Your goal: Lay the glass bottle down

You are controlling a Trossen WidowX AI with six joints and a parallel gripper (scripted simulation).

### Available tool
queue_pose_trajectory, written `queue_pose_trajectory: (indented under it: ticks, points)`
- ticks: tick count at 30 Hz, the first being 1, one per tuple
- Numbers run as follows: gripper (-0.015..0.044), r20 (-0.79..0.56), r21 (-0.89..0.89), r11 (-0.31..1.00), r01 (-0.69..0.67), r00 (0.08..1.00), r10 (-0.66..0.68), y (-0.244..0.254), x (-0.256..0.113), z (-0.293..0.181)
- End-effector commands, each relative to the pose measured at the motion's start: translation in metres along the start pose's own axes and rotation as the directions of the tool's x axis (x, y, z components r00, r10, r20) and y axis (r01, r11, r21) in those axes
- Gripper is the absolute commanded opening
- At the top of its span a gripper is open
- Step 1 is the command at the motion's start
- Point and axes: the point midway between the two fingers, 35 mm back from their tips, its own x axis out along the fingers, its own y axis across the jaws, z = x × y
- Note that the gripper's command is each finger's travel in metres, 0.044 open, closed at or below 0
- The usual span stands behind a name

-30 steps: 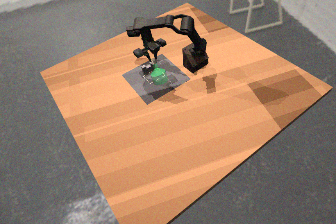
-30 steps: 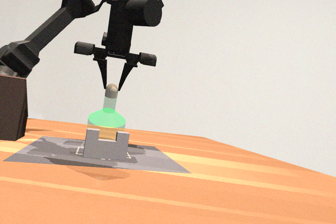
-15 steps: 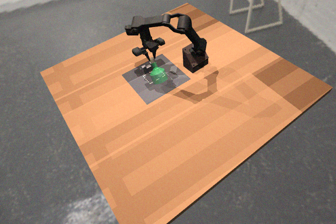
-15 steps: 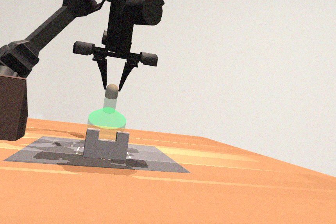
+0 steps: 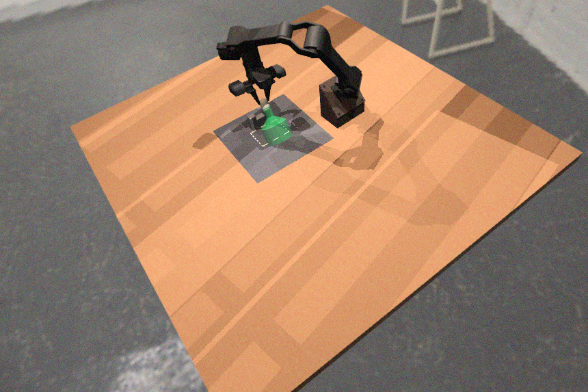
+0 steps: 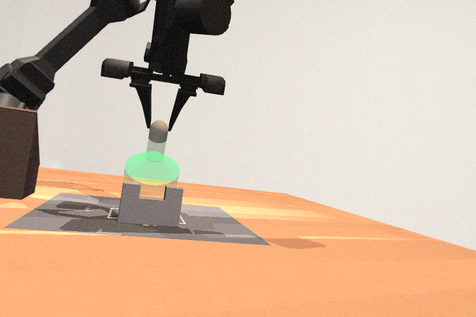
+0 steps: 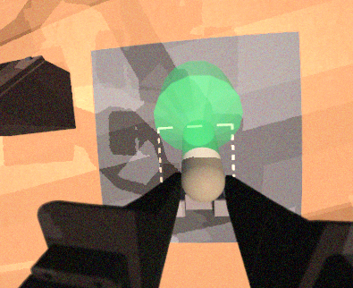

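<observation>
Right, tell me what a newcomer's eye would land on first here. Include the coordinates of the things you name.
Probably the bright green glass bottle (image 5: 275, 131) (image 6: 151, 168) (image 7: 198, 100), tilted over the grey mat (image 5: 258, 166) (image 6: 231, 230) (image 7: 271, 67), its tan cap (image 5: 264, 102) (image 6: 158, 131) (image 7: 203, 180) between the fingers of the gripper (image 5: 263, 102) (image 6: 159, 128) (image 7: 202, 180). Next, the black arm (image 5: 266, 34) (image 6: 73, 42) arching above it, then the grey U-shaped rest (image 6: 150, 211) on the mat, its notch facing up.

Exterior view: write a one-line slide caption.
The pincer grips the glass bottle by its stopper, behind the grey U-shaped rest.
</observation>
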Motion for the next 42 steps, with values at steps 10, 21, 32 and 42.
queue_pose_trajectory:
  ticks: [10,21,32,42]
  points:
    - [0.0121,0.005,0.006,1.0,0.001,1.0,-0.001,-0.002,0.003,-0.021]
    - [0.0121,0.015,0.019,1.0,0.003,1.0,-0.003,-0.003,0.006,-0.036]
    - [0.0121,0.022,0.03,1.0,0.003,1.0,-0.004,-0.004,0.01,-0.049]
    - [0.0121,0.026,0.039,0.999,0.003,1.0,-0.004,-0.005,0.016,-0.061]
